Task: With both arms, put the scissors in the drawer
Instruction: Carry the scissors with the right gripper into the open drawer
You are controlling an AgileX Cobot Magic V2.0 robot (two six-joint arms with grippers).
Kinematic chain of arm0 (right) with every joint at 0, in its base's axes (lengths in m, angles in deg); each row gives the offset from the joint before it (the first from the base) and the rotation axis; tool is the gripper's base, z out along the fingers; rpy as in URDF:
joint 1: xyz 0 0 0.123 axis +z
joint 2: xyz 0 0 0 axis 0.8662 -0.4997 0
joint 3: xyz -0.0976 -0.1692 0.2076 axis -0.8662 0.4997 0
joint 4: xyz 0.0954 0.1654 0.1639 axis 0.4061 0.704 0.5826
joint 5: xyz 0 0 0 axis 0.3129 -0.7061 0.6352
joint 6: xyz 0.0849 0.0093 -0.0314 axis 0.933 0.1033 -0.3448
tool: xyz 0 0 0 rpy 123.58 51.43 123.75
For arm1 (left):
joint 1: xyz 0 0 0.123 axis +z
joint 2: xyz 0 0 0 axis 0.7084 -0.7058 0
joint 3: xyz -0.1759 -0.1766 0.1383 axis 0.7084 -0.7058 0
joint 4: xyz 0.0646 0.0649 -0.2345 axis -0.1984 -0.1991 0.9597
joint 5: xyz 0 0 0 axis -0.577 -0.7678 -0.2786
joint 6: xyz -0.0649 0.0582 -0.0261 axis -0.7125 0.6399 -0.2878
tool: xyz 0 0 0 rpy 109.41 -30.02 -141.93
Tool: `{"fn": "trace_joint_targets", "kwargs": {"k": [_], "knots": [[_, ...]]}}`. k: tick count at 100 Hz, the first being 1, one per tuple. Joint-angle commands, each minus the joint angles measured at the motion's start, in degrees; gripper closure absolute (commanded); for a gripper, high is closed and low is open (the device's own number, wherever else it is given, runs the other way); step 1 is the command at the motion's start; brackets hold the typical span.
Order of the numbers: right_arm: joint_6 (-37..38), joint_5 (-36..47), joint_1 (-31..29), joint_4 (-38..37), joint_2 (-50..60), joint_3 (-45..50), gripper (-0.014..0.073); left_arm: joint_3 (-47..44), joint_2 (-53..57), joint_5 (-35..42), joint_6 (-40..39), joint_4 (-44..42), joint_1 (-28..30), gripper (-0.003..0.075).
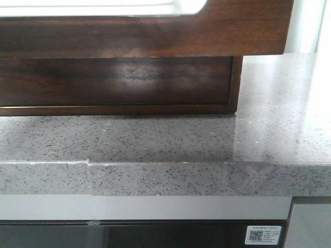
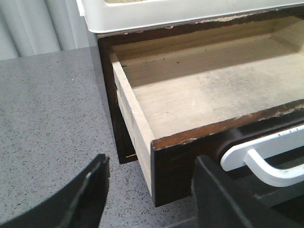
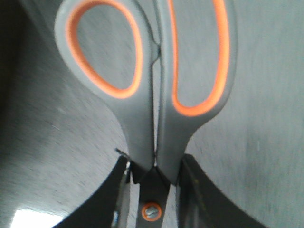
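Grey speckled stone tabletop fills the front view; neither arm shows there. Drawer seen from left wrist: pulled out of its dark brown cabinet, bare pale wood floor, nothing inside. Dark glossy front panel sits close to the front camera, overhanging the tabletop, white visible through its wide cutout. White handle-like piece shows at the front panel in the left wrist view.

Left gripper: jaws spread wide, holding nothing, hanging just beside the drawer's near corner, over the tabletop.

Right gripper: jaws closed on the scissors near the pivot screw, grey handles with orange-lined loops pointing away from the wrist. Blades hidden. Blurred grey surface behind; position relative to drawer not discernible.
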Motion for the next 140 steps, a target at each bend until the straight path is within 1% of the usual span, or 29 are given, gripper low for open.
{"fn": "trace_joint_targets", "kwargs": {"k": [1,7,18,40,47,57,66,75,86,97,140], "knots": [[-2.6,2.1,4.1,2.2,4.5,-5.2,0.0598,1.4,-1.1,4.3,-0.4,0.6,-0.5,0.0354],[-3.6,2.4,8.1,2.4,5.7,-7.6,0.0598,1.4,-1.1,4.3,-0.4,0.6,-0.5,0.0354],[-6.3,3.7,17.5,2.7,6.9,-10.6,0.0598,1.4,-1.1,4.3,-0.4,0.6,-0.5,0.0354],[-17.3,7.3,37.5,3.4,5.7,-11.0,0.0598,1.4,-1.1,4.3,-0.4,0.6,-0.5,0.0354],[-20.3,7.6,42.2,3.4,4.5,-11.0,0.0598,1.4,-1.1,4.3,-0.4,0.6,-0.5,0.0354],[-23.1,7.7,47.1,2.6,2.0,-11.0,0.0598,1.4,-1.1,4.3,-0.4,0.6,-0.5,0.0354],[-23.6,7.2,51.0,-0.8,-0.8,-11.0,0.0598,1.4,-1.1,4.3,-0.4,0.6,-0.5,0.0354],[-25.2,6.0,54.9,-6.0,-3.7,-11.0,0.0598,1.4,-1.1,4.2,-0.4,0.6,-0.5,0.0354],[-25.2,5.4,58.0,-13.1,-7.2,-11.0,0.0598,1.4,-1.1,4.2,-0.4,0.6,-0.5,0.0354],[-25.1,4.6,58.6,-16.6,-10.4,-11.0,0.0598,1.4,-1.1,4.2,-0.4,0.6,-0.5,0.0354],[-25.0,-1.4,58.6,-20.6,-15.0,-11.0,0.0598,1.4,-1.1,4.2,-0.4,0.6,-0.5,0.0354]]}}
